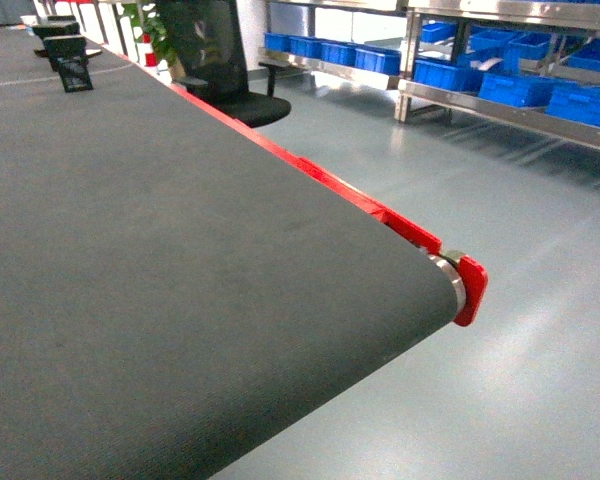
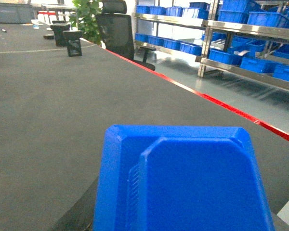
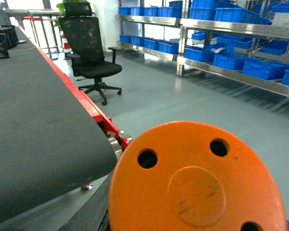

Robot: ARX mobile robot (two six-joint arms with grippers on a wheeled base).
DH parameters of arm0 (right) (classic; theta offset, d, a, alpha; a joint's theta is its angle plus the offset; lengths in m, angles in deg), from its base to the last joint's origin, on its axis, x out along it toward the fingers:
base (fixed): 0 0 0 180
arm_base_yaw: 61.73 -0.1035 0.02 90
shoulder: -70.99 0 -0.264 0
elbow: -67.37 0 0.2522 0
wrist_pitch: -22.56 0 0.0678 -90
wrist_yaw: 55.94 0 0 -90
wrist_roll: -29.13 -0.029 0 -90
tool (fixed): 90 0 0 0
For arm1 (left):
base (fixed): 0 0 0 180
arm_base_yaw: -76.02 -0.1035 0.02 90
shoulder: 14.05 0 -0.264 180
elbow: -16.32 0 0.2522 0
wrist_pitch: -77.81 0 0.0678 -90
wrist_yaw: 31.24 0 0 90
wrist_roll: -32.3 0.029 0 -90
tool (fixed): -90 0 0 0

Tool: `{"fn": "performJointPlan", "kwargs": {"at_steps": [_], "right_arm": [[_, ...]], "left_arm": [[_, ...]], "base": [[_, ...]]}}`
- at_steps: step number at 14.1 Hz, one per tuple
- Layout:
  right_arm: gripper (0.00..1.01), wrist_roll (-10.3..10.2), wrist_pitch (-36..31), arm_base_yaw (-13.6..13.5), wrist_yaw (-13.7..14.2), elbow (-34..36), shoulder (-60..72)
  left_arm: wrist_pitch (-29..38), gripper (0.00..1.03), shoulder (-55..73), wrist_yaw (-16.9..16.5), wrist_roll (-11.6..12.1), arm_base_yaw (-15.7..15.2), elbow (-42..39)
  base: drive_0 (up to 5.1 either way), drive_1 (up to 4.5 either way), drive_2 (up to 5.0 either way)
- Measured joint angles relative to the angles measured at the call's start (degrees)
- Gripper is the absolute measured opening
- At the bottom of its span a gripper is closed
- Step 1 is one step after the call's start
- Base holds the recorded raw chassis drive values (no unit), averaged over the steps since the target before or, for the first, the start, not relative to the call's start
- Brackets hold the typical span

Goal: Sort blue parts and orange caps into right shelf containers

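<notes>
I carry a blue part [image 2: 183,183] on my left and a round orange cap [image 3: 197,187] on my right toward the far shelf's blue crates [image 1: 525,88], though I cannot tell how my jaws sit

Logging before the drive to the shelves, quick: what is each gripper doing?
Left: gripper itself out of view; a blue part fills its wrist view, grip cannot be confirmed.
Right: gripper itself out of view; an orange cap fills its wrist view, same doubt.
</notes>
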Motion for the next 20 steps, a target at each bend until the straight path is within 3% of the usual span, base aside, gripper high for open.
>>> {"fn": "performJointPlan", "kwargs": {"at_steps": [20], "right_arm": [[0.44,0.0,0.0,0.0,0.0,0.0,0.0]], "left_arm": [[0.0,0.41,0.0,0.0,0.0,0.0,0.0]], "base": [[-1.6,-1.62,-1.6]]}}
